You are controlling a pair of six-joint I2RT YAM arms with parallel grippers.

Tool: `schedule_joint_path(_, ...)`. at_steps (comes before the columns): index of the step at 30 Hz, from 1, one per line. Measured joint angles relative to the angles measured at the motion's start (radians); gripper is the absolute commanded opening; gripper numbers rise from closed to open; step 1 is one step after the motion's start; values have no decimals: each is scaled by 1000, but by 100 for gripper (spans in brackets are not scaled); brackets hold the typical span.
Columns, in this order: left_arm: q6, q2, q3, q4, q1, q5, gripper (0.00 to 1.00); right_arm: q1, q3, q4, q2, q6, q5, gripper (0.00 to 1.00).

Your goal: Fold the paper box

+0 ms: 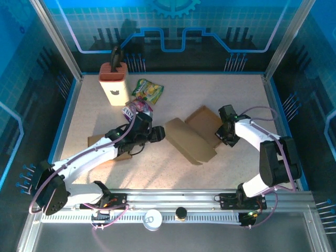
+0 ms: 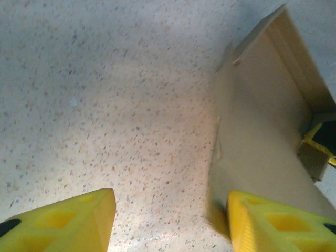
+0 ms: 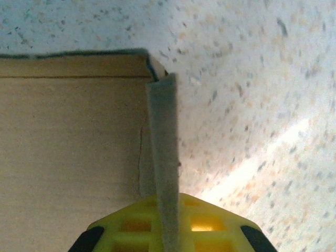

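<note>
The brown paper box [image 1: 191, 137] lies partly unfolded in the middle of the speckled table, its panels spread from centre toward the right. My right gripper [image 1: 224, 135] is at the box's right edge, shut on a thin upright flap [image 3: 164, 152] that runs between its yellow fingers [image 3: 210, 223]. My left gripper [image 1: 157, 135] hovers just left of the box, open; in the left wrist view its yellow fingers [image 2: 68, 223] straddle bare table, the right one touching or nearly touching the box's edge [image 2: 247, 157].
A knife block [image 1: 114, 83] stands at the back left, with a green snack bag [image 1: 147, 90] and a purple packet [image 1: 135, 108] beside it. A flat cardboard piece [image 1: 100, 142] lies under the left arm. The metal rail [image 1: 184, 202] holds a white cap and a black knob.
</note>
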Motion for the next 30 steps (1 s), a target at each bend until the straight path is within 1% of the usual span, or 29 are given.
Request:
schedule_joint_path(5,-34,33,-55,47,-42,16,54,3,-38,-35,-15,234,-63,0)
schedule_joint_path(8,-54,56,-64,68,-63,9,61,10,-48,-74,-6,327,-80,0)
schedule_joint_path(10,-64,45,-68,71,-72,-5,63,20,-48,-86,-4,363,-82,0)
schedule_joint_path(13,-76,-25,-68,53,-82,-36,67,39,-47,-100,-4,405,-80,0)
schedule_joint_path(16,-80,-172,-68,21,-88,-83,71,44,-45,-108,-4,431,-80,0)
schedule_joint_path(17,-82,-224,-68,10,-87,-100,69,44,-45,-108,-4,439,-80,0)
schedule_joint_path(19,-84,-310,-69,-6,-80,-127,64,45,-45,-108,-4,451,-80,0)
schedule_joint_path(21,-85,-352,-74,-16,-53,-126,59,49,-45,-108,-4,459,-80,0)
schedule_joint_path(22,-87,-361,-86,-11,-26,-113,57,55,-45,-109,-4,462,-80,0)
schedule_joint_path(24,-92,-348,-130,15,26,-71,55,68,-45,-110,-4,474,-80,0)
schedule_joint_path(26,-102,-280,-181,51,57,-13,54,89,-45,-110,-4,489,-80,0)
schedule_joint_path(30,-109,-77,-198,156,50,108,54,128,-45,-102,-4,516,-90,1)
